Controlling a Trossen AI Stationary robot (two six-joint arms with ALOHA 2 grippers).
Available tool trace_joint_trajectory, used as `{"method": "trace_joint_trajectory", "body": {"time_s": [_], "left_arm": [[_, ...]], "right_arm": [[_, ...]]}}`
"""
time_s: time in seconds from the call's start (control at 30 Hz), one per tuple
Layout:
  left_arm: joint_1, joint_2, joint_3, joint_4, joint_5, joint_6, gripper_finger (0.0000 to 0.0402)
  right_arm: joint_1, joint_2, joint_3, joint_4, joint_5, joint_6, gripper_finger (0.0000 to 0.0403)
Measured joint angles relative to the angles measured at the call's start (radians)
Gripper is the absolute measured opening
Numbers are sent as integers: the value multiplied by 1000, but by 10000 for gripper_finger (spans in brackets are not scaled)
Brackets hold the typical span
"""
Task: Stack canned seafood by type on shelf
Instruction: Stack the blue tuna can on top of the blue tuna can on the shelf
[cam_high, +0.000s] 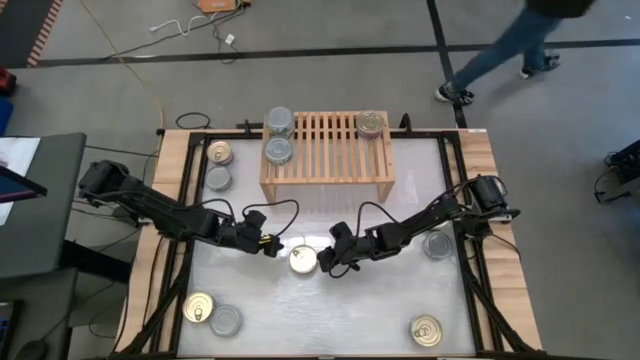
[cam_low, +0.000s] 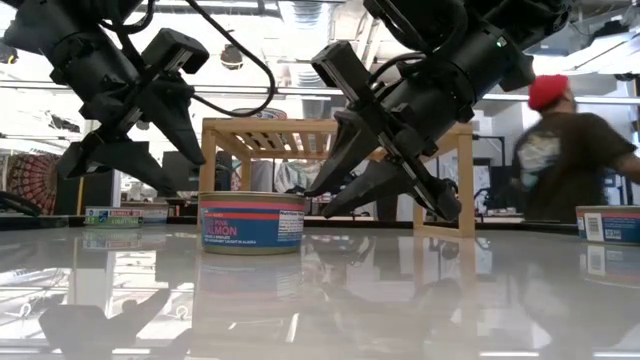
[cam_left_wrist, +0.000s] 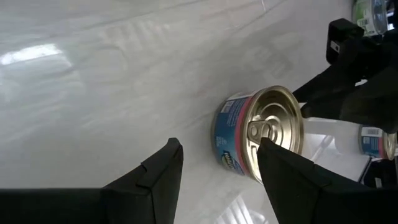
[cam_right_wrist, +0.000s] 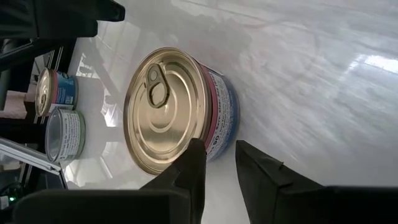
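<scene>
**Two grippers flank a single salmon tin at mid-table**

Seen from above, a glossy white table (cam_high: 330, 310) with a wooden border sits on a grey floor, and a person's legs cross the upper right corner. A light-wood slatted shelf (cam_high: 327, 150) stands at the far middle of the table. On its left end are two silver-topped tin stacks (cam_high: 279, 136); on its right end is a gold-lidded tin (cam_high: 370, 124). Loose tins lie around the table edges: two beside the shelf's left leg, two at the near left corner, one at the near right, one by the right arm. A gold-lidded salmon tin (cam_high: 303, 260) stands at the centre. The left gripper (cam_high: 272, 248) is just beside it on its left, the right gripper (cam_high: 327, 264) just beside it on its right.

From table height, the salmon tin (cam_low: 251, 221) stands upright in front of the shelf (cam_low: 337, 135), with both grippers above and to either side, fingers spread and not touching it. A blurred person in a red cap stands behind.

At the left wrist, the two dark fingers (cam_left_wrist: 155, 171) are spread apart, the tin (cam_left_wrist: 261, 134) ahead of them and ungrasped.

At the right wrist, the fingers (cam_right_wrist: 196, 165) stand a narrow gap apart, one overlapping the tin's (cam_right_wrist: 171, 109) rim; contact cannot be told.
</scene>
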Motion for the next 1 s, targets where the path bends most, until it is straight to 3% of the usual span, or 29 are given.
{"method": "trace_joint_trajectory", "body": {"time_s": [0.57,1.0], "left_arm": [[0,0,0,-2,3,-3,196],[0,0,0,-5,3,-1,196]], "right_arm": [[2,-61,0,-15,18,12,111],[31,-13,0,27,55,42,111]]}}
